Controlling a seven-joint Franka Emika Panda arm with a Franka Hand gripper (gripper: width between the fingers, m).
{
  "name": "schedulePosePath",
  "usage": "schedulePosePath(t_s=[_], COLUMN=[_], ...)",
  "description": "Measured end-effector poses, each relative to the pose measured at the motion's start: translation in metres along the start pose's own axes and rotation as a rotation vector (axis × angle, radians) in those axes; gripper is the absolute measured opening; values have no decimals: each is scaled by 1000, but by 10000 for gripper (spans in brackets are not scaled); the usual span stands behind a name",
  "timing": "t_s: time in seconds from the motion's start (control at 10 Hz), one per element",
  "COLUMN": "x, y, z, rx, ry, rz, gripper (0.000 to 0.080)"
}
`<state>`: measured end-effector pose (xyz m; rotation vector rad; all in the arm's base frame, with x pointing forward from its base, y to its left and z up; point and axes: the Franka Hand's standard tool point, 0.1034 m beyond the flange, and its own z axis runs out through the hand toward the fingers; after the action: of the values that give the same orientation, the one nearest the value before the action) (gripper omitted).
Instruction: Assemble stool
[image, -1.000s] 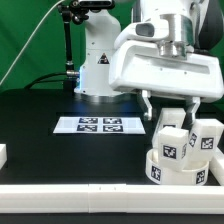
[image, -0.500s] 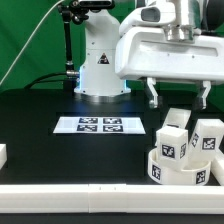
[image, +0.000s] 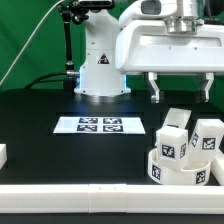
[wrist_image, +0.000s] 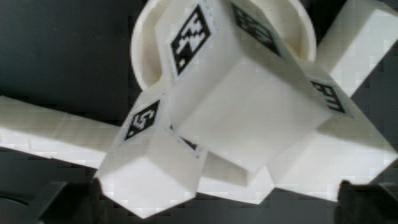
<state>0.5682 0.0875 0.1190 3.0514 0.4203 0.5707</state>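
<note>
Stool seat (image: 180, 166), a round shallow white disc with marker tags on its rim, rests on the black desk (image: 60, 150) directly below the hand (image: 182, 88). 3 blocky white legs stand in the seat: 1 leg (image: 171, 137) below the hand's finger (image: 155, 88) on the exterior view's left, a second leg (image: 207, 138) below the other finger, and a third leg behind. The legs carry black-and-white tags and lean slightly. The wrist view shows the legs (wrist_image: 214, 120) from above, rising out of the seat's curved wall (wrist_image: 157, 40); how many stand there cannot be told from that view.

Hand state: the 2 fingers are spread apart and hold nothing. The hand hangs clear above the legs, touching none.

Marker board (image: 100, 125) lies flat on the desk, off to the exterior view's left of the hand and farther back than the seat. A small white part (image: 3, 155) sits at the exterior view's left edge, well apart from the hand.
</note>
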Motion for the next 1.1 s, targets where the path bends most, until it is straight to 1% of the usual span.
schedulePosePath(t_s=[0.1,0.2,0.3,0.4,0.6,0.8,0.9,1.0,1.1], x=[0,-8,-9,-12,-15,-13,-9,-9,-12], y=[0,-2,2,-1,-10,-9,-7,-5,-2], z=[0,2,0,0,-1,0,2,4,5], rx=[1,31,50,76,107,111,99,88,92], ry=[-2,-65,-102,-155,-293,-323,-284,-250,-243], rz=[0,14,33,52,62,58,-15,-70,-135], gripper=[649,649,649,649,649,649,649,649,649])
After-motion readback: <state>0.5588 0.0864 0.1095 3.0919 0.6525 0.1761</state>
